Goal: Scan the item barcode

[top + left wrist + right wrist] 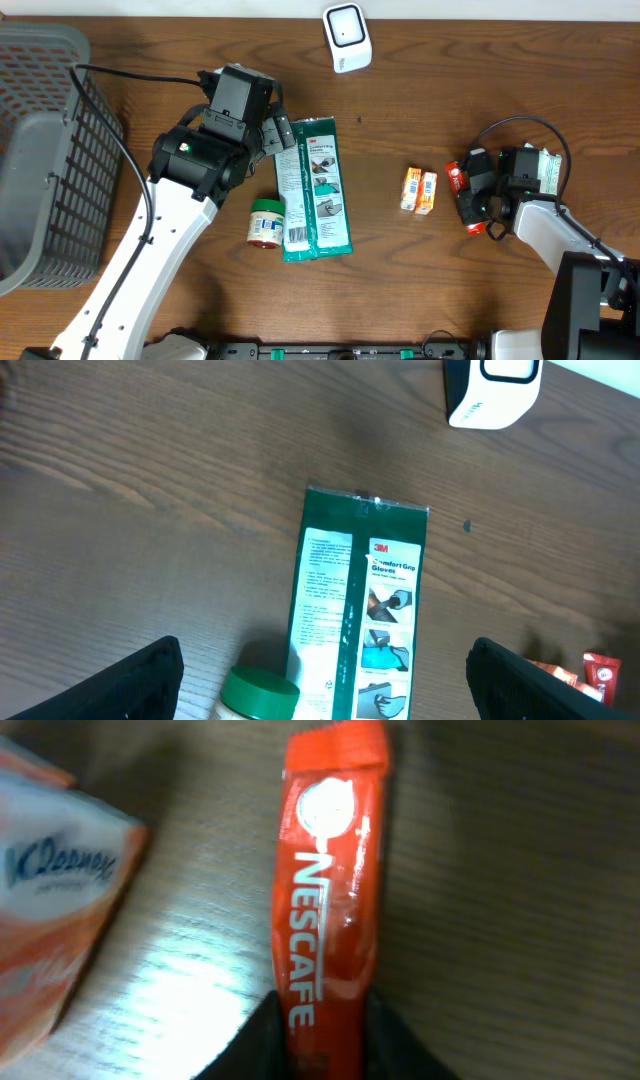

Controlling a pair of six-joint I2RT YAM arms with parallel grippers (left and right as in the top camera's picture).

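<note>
A red Nescafe sachet (330, 870) lies lengthwise on the wooden table. My right gripper (325, 1020) is shut around its middle, with a black finger (262, 1042) pressed against each side. In the overhead view this gripper (468, 196) sits at the right side of the table, with red of the sachet (456, 177) showing beside it. The white barcode scanner (347, 38) stands at the far edge, also seen in the left wrist view (492, 390). My left gripper (325, 685) hangs open above the green 3M glove pack (360, 600), holding nothing.
A small jar with a green lid (266, 222) lies beside the glove pack (315, 190). Two orange Kleenex tissue packs (419, 190) sit just left of the right gripper, one also in the right wrist view (55, 880). A grey wire basket (40, 150) fills the left edge.
</note>
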